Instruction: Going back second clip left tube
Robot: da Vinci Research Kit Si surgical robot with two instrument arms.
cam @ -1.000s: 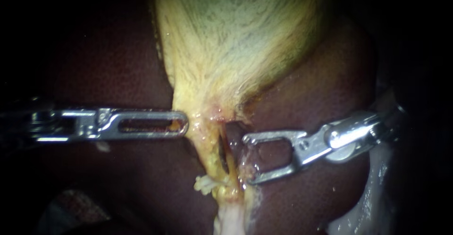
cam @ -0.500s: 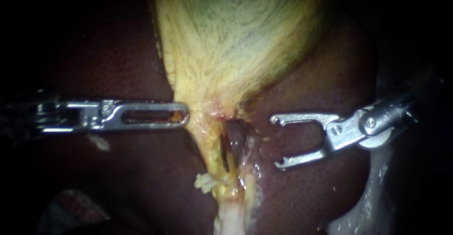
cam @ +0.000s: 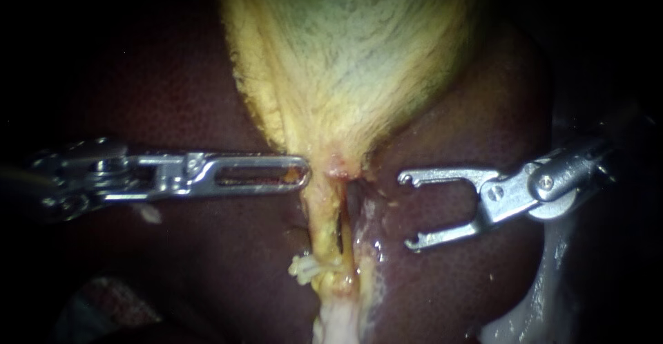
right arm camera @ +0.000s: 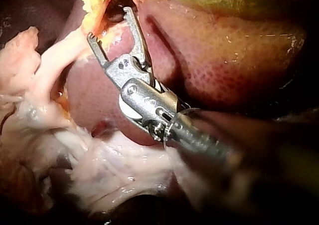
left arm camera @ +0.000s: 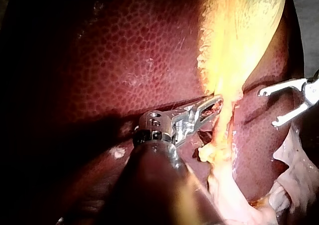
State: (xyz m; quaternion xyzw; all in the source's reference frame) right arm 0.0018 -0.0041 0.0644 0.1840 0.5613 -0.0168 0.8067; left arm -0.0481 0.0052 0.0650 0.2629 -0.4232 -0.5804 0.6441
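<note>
The right instrument [cam: 406,211] stands with its jaws spread wide and empty, nothing between them, over the bare liver [cam: 173,109] and apart from the stalk of tissue below the gallbladder [cam: 352,61]. Judged from that, the retreat from the tube is well under way. What is left is only to carry the open jaws farther toward the liver's right edge and out of the field.

The left tube [cam: 321,230] I take to be the yellow strand that runs down from the gallbladder's narrow end, with a thin dark slit just beside it. Whether a clip sits on it I cannot tell, since the slit is too narrow and shadowed.

The left instrument [cam: 298,173] lies level across the liver, its slotted jaws clamped on the edge of the gallbladder's neck. The left wrist view shows their tips [left arm camera: 214,105] biting into yellow tissue, which holds the stalk taut.

Little blocks the way out. A small whitish nub [cam: 302,266] hangs off the strand low down, and pale fatty tissue [cam: 525,316] lies along the liver's lower right edge, under the right instrument's shaft — the one thing its wrist might brush.
</note>
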